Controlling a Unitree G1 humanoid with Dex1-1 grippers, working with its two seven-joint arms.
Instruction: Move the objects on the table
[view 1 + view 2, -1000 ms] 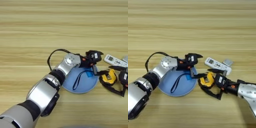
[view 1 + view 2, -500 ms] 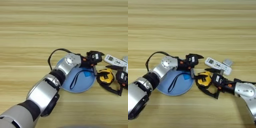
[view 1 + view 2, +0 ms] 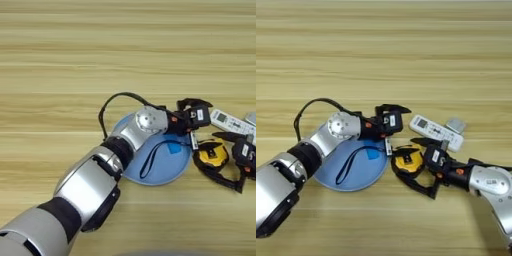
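Worktop of light planks fills both views. Across its near part lies the light-blue plate, with the dark blue wrist strap looped over it. Just right of the rim, on the wood, sits the yellow-and-black tape measure. Beyond it rests a white remote beside a small grey block. The left pincer hangs over the plate's far right edge, fingers apart, holding nothing. The right pincer brackets the tape measure widely.
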